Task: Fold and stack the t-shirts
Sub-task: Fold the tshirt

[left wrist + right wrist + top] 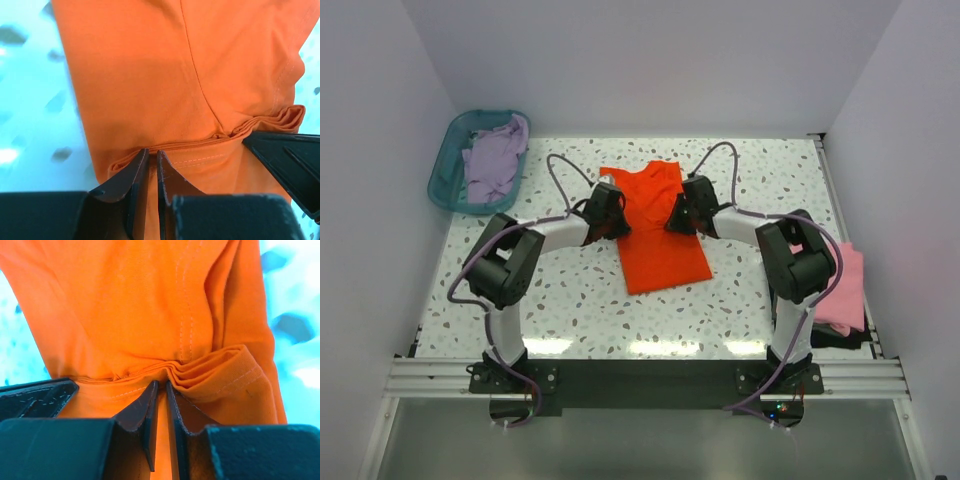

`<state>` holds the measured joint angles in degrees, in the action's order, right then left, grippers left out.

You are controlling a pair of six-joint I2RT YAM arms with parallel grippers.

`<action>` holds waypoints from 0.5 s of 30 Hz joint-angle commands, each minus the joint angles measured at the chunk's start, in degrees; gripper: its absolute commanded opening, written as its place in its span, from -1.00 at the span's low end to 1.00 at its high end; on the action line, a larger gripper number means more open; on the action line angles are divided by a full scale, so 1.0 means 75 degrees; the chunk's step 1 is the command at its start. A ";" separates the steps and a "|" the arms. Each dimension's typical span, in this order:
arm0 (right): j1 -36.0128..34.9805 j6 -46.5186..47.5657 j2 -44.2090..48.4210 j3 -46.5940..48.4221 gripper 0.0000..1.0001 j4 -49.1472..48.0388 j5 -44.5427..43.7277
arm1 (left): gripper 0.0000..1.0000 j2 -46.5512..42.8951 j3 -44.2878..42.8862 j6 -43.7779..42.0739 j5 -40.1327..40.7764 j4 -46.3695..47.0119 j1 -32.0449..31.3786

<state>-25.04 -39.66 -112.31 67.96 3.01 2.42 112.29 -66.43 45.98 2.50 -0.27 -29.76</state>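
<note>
The orange-red t-shirt (657, 235) lies lengthwise on the table, folded into a narrow strip. My left gripper (616, 222) is shut on its left edge; the left wrist view shows its jaws pinching a fold of the orange cloth (190, 100) between them. My right gripper (678, 217) is shut on the right edge; the right wrist view shows bunched orange layers (150, 315) pinched between its jaws. A light pink t-shirt (840, 288) lies folded at the table's right edge. A pale lavender t-shirt (496, 157) lies crumpled in the basket.
A teal plastic basket (444, 176) stands at the back left of the speckled white table (560, 300). White walls close in the back and both sides. A dark item (836, 340) shows under the pink shirt.
</note>
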 commanded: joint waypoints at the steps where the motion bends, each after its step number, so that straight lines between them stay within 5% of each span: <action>1: -0.0609 -0.0394 -0.0108 -0.0857 -0.68 0.0222 0.0322 | -0.67 -0.0674 0.1026 0.0163 0.0732 -0.0596 0.0019; 8: -0.1407 -0.1601 0.1099 -0.2485 -0.70 -0.0775 0.0276 | -0.67 -0.1975 0.2410 0.0035 0.1177 -0.0842 0.0019; 15: -0.1373 -0.1627 0.1522 -0.2348 -0.66 -0.0613 0.0334 | -0.66 -0.2644 0.3151 -0.0071 0.1155 -0.0784 0.0264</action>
<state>-36.25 -51.94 -101.80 49.82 -6.26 6.28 93.03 -44.71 47.13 8.45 -2.72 -29.26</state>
